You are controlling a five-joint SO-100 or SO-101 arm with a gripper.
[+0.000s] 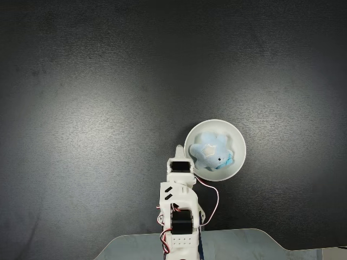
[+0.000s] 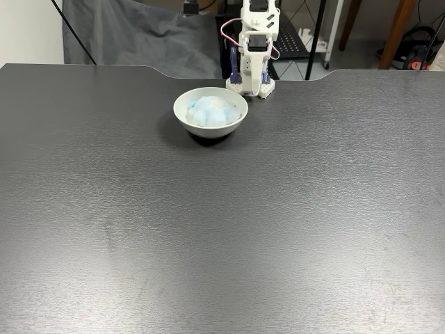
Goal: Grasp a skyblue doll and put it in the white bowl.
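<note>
Pale sky-blue plush fills the white bowl [image 1: 239, 146]: the skyblue doll [image 1: 211, 151] lies inside it, its lobed limbs spread, a white star-like patch on its upper left part and a bit of darker blue trim at its right edge in a fixed view from above. In the fixed view from across the table, the doll [image 2: 211, 111] shows as a soft mound rising just over the bowl's rim [image 2: 183, 119], and the bowl casts a dark shadow beneath itself.

The bowl stands on a dark grey, faintly grained table [image 1: 97, 108], close to the edge where the arm is mounted. The white arm [image 1: 178, 206], with black servo blocks and red and white wires looping off its side, is folded back over its base. Its tool [image 1: 179, 148] shows from above as a small white tip just beside the bowl's left rim, apart from the doll; whether the fingers are parted or closed cannot be told, and it grips nothing that can be seen.

Behind the table, the lower fixed view shows grey cloth [image 2: 132, 38] and furniture legs.
</note>
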